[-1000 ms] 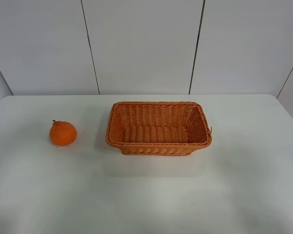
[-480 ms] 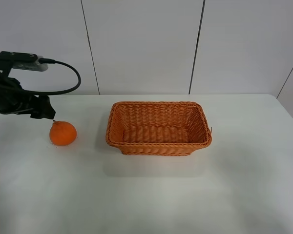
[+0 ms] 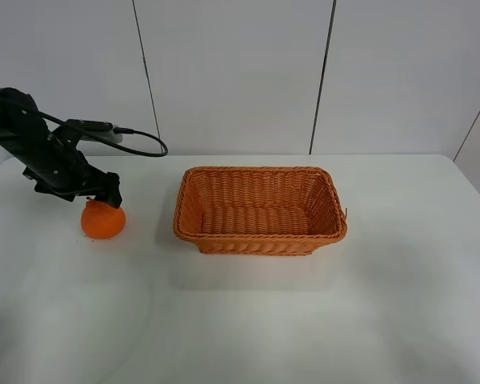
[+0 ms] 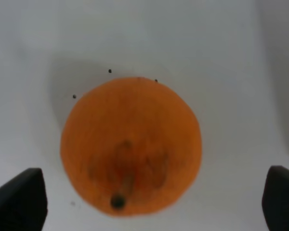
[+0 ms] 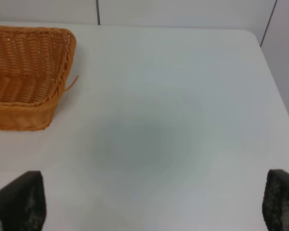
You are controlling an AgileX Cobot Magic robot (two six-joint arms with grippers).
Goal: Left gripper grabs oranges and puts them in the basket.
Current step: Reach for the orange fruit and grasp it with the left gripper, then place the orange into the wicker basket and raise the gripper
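Overall: a white bench stands before a pale panelled wall, with one arm showing in the high view.
Bench: its white top carries the basket and the orange.
Basket: orange-brown wicker, rectangular, with flaring sides and its woven floor in plain sight. It stands near the middle of the bench, to the right of the orange and well apart from it.
Left arm: dark, reaching in from the left edge, with a black cable looping off its wrist.
Left claw: spread wide and pointing down right over the orange. In the wrist view its fingers stand either side of the fruit with white bench between, so it pinches nothing.
Orange: on the bench at the left, just under the left claw, stem up. A few dark specks lie beside it.
Right claw: spread wide over the bench, with a corner of the basket off to one side.
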